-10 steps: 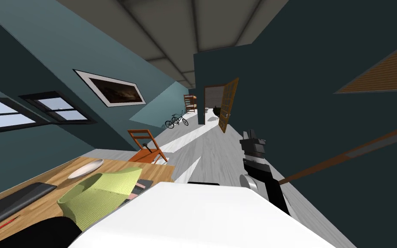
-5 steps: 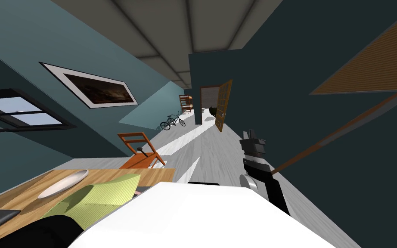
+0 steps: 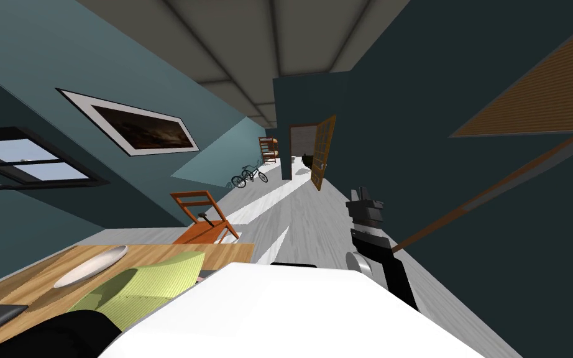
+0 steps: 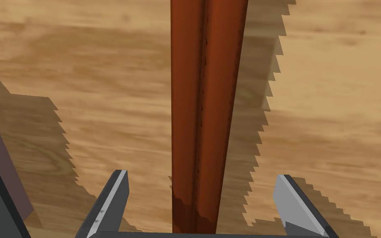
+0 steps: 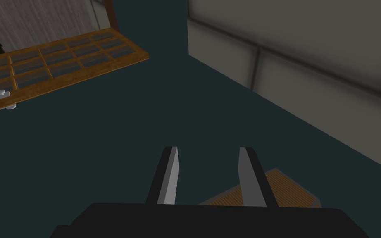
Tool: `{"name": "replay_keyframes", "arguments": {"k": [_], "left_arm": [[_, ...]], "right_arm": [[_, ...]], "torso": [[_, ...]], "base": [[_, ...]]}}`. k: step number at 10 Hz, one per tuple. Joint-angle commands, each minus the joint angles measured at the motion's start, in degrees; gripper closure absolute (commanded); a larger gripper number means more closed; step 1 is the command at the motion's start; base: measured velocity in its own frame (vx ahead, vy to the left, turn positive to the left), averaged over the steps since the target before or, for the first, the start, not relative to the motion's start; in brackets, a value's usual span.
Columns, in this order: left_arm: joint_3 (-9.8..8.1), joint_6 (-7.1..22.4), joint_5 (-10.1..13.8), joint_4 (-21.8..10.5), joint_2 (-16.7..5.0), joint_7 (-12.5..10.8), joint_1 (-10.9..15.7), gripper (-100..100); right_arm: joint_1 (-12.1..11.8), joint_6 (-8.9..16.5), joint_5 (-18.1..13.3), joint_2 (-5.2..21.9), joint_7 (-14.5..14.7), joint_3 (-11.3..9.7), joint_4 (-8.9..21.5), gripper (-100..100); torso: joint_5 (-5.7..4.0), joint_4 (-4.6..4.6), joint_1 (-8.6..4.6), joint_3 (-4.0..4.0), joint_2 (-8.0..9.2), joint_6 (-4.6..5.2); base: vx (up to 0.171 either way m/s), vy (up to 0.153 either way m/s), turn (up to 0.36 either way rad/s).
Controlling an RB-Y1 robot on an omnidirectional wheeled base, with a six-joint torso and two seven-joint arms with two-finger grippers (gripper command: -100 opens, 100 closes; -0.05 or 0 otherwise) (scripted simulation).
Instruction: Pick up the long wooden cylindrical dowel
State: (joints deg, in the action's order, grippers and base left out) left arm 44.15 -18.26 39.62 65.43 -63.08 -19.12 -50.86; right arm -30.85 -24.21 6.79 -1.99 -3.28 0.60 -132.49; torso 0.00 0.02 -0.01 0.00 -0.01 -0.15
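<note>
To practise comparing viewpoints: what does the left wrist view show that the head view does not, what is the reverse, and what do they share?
Left wrist view: the reddish-brown dowel on the table, running between the fingers of the open left gripper, which stand clear of it. Head view: a white plate, a green ribbed item, an orange chair and a bicycle. Both: the table's light wood top.

black forearm (image 3: 386, 266); pale grey jaws
</note>
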Motion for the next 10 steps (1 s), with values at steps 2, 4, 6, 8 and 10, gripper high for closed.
{"name": "replay_keyframes", "arguments": {"k": [2,4,6,8,10], "left_arm": [[0.00,-0.02,0.01,0.00,-0.01,-0.01,0.00,100],[-0.08,-0.18,0.02,0.10,-0.02,-0.04,0.09,100],[-0.07,-0.16,0.02,0.09,-0.02,-0.03,0.08,0],[0.68,-1.47,1.36,1.48,-3.07,-0.77,-1.19,100],[0.46,-1.07,1.09,1.21,-2.40,-0.52,-0.93,0]], "right_arm": [[0.00,0.00,0.00,0.00,0.00,0.00,0.00,0],[0.00,0.00,0.00,0.00,0.00,0.00,0.00,0],[0.00,0.00,0.00,0.00,0.00,0.00,0.00,0],[0.00,0.00,0.00,-0.01,0.00,0.00,0.00,0],[0.00,0.00,0.00,0.00,0.00,0.00,0.00,0]], "torso": [[-0.02,0.00,-0.06,0.00,0.01,0.00],[0.06,-0.02,0.04,0.03,0.09,-0.07],[0.07,-0.01,0.05,0.05,0.12,-0.07],[0.01,-0.03,-0.06,0.05,0.13,-0.08],[0.02,-0.01,-0.08,0.07,0.15,-0.10]], "base": [[0.002,0.001,-0.006],[0.000,0.000,0.000],[0.000,0.000,0.000],[-0.008,-0.042,0.013],[-0.004,-0.010,0.003]]}}
